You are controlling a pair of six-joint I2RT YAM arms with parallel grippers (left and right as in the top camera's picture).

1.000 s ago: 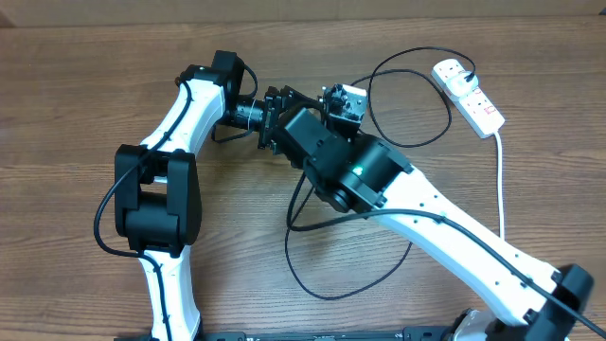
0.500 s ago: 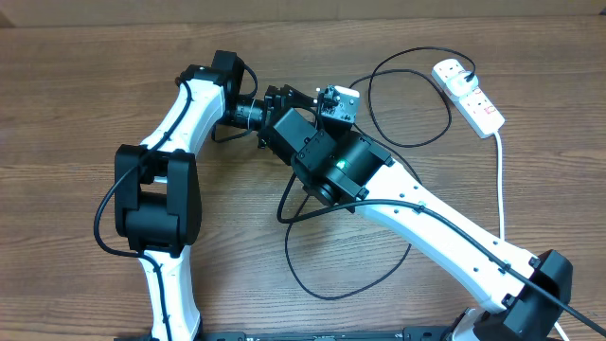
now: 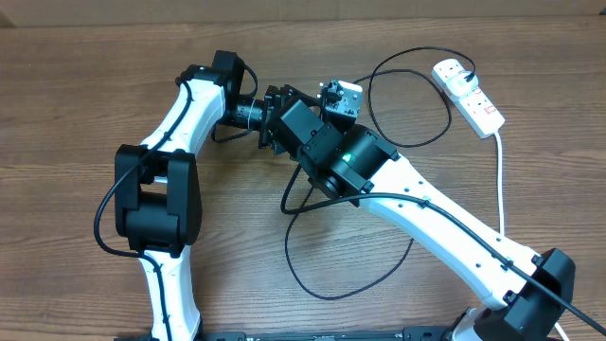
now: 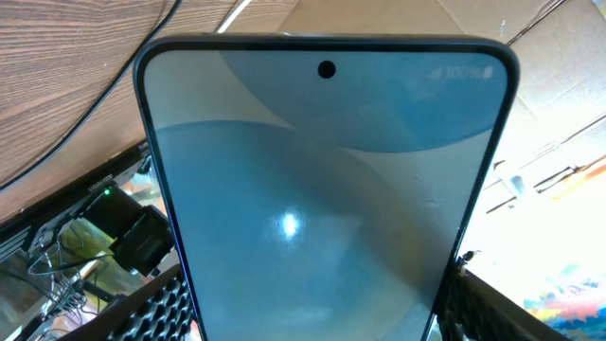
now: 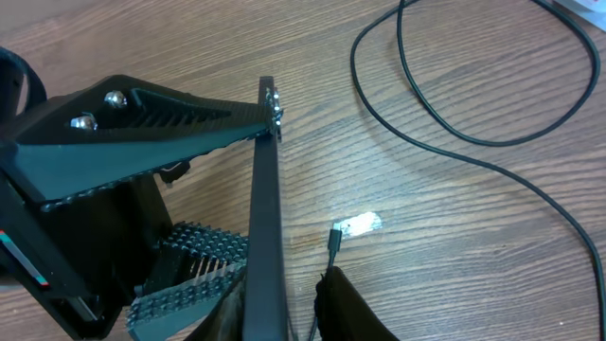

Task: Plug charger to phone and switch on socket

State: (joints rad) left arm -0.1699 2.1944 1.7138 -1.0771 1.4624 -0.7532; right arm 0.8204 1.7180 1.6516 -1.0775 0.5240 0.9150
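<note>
Currently my left gripper (image 4: 317, 289) holds the slim, dark-rimmed, blue-teal glass phone (image 4: 322, 189), clamped by its long sides between ribbed pads; from the right wrist the phone shows edge-on above the brown wood-grain bench (image 5: 454, 237). My right gripper (image 5: 317, 296) is closing around the phone's edge; the long thin black charger (image 5: 334, 242) is not held, and its tiny connector tip lies on the bench, well below the phone, not touching it. The cable loops loosely over the bench to a black plug on the white elongated plastic socket (image 3: 469, 93), well apart at the far right.

I judge the phone rigid, slick and breakable, best held by its sides as it is. The cable looks light and floppy; only the tip is stiff, so I would grip close behind it, or it may bend away instead of seating in the port.
</note>
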